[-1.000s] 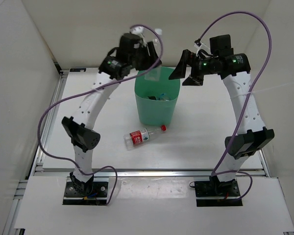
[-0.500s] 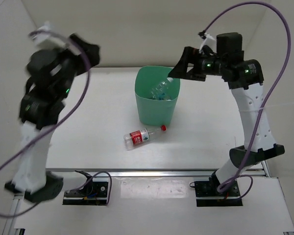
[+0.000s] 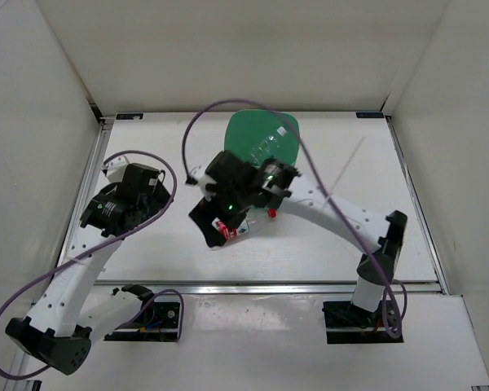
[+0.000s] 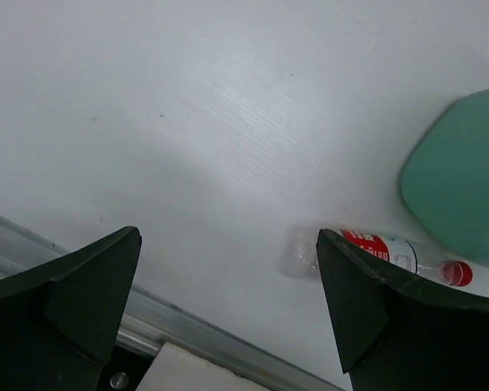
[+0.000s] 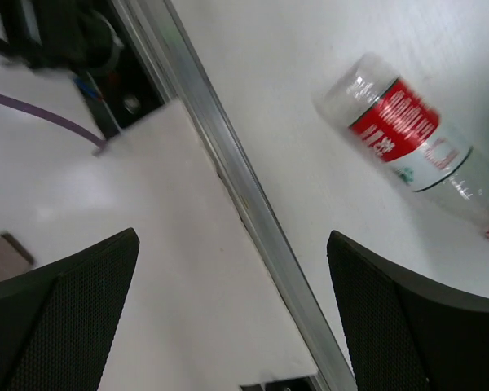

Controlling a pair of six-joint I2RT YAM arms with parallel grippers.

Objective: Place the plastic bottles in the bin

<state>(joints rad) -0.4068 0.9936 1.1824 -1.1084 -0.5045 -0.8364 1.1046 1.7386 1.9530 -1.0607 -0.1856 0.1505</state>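
My left end effector (image 4: 226,240) hung over the white counter (image 4: 147,98), spread wide and holding nothing. My right end effector (image 5: 232,240) was spread just as wide, also empty. 1 small clear plastic bottle with a red label and red cap (image 5: 399,130) lay on its side on the counter, outside the green plastic wastebasket (image 3: 257,130) and just beside it.

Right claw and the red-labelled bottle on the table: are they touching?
Apart. The right wrist view shows the red-labelled bottle lying beyond the open right claw, with bare table showing between them.
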